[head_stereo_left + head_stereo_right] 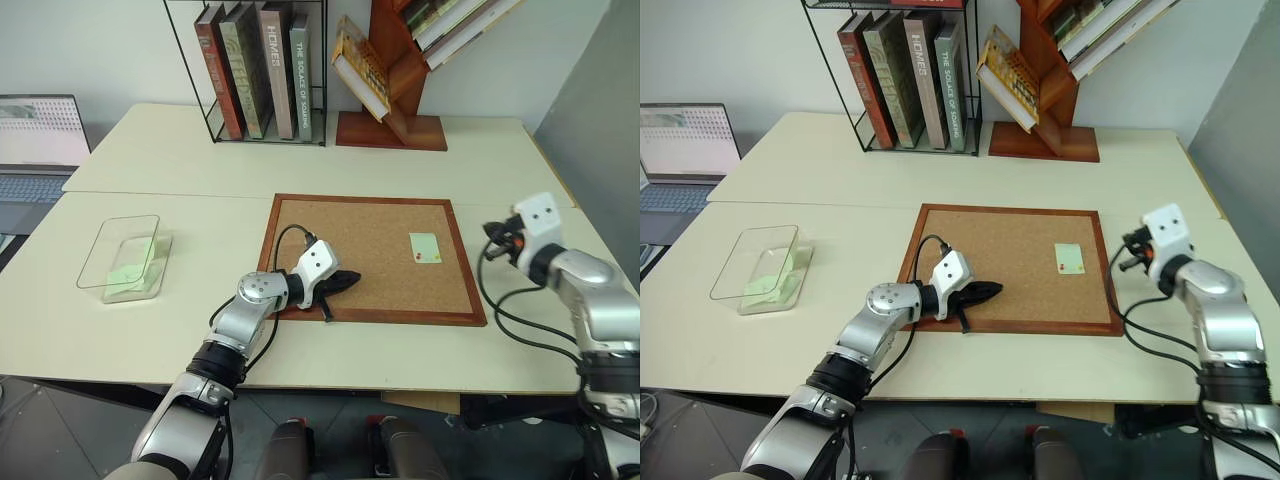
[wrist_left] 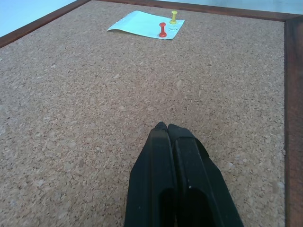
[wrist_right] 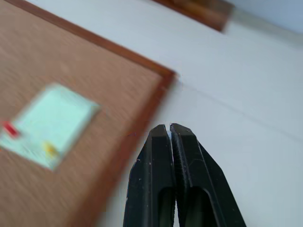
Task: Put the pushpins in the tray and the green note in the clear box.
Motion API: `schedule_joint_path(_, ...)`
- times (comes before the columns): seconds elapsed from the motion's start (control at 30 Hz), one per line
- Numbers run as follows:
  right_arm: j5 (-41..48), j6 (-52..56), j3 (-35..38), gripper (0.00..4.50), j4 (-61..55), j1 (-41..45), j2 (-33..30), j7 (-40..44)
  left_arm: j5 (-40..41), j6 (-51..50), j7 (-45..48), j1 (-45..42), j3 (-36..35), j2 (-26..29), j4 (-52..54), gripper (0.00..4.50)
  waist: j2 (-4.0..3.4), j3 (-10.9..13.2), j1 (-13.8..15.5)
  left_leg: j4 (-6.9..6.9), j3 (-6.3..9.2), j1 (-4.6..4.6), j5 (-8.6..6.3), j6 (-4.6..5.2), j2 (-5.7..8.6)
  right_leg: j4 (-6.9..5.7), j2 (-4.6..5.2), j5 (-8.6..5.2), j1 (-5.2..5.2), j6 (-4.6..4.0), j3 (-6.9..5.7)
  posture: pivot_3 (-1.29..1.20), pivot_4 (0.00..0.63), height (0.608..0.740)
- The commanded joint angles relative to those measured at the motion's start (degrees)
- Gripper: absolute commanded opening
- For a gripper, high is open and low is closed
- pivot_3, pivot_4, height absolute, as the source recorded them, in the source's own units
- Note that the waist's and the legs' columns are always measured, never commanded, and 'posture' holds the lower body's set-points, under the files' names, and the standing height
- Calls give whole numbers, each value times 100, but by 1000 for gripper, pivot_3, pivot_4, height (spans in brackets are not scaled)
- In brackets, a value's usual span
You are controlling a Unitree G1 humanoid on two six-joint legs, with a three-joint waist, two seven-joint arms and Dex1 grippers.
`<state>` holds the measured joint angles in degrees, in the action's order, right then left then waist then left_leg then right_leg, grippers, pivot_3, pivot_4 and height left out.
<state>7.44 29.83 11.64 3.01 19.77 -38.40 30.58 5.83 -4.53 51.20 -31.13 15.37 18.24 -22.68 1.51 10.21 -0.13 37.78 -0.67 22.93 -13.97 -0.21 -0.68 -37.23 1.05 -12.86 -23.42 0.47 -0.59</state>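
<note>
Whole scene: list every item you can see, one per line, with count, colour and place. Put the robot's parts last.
green note: one, pale mint green, on the corkboard's right part
pushpins: two, one red and one yellow, stuck in the note
clear box: one, transparent, on the table's left, with something pale green inside
corkboard: one, cork with reddish-brown frame, table centre
table: cream
book rack: one, black wire, holding upright books, at the back
slanted shelf: one, reddish wood, with books, back right
laptop: one, open, far left
left pincer: black, shut, over the corkboard's near left part
right pincer: black, shut, beyond the corkboard's right edge
</note>
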Motion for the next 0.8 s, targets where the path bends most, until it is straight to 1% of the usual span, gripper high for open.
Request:
schedule_joint_path(0.03, -217, 21, 533, 29, -123, -357, -447, -294, -162, -5, 73, 87, 105, -19, -155, 0, -4, -2, -1, 1, 0, -2, 0, 0, 0, -1, -1, 0, 0, 0, 0, 0, 150, 740)
schedule_joint_path(0.13, -300, 38, 718, 29, 21, -612, -623, -434, -198, 41, 105, 90, 121, -30, -187, 0, -8, -5, 1, 1, 2, -1, 0, 0, 1, 1, -2, 0, 1, 0, -2, 0, 150, 740)
schedule_joint_path(0.27, -418, -35, 742, 29, 229, -850, -754, -524, -237, 80, 126, 94, 136, -46, -214, 0, -9, -6, -1, 0, -1, -1, 0, 0, 1, 6, -4, 0, 3, 0, 0, 0, 150, 740)
schedule_joint_path(0.53, -591, -244, 700, 29, 776, -1013, -882, -587, -343, 195, 99, 68, 139, -76, -230, 0, -17, -10, 0, 0, -2, 0, 0, 1, 8, 10, -19, 0, 5, 2, 1, 0, 150, 740)
schedule_joint_path(0.8, -481, -156, 720, 1708, 826, -996, -842, -468, -368, 260, 84, 33, 130, -94, -295, 0, -21, -13, 1, 0, 1, 0, 0, 1, 7, 11, -21, 0, 6, 3, -1, 0, 150, 740)
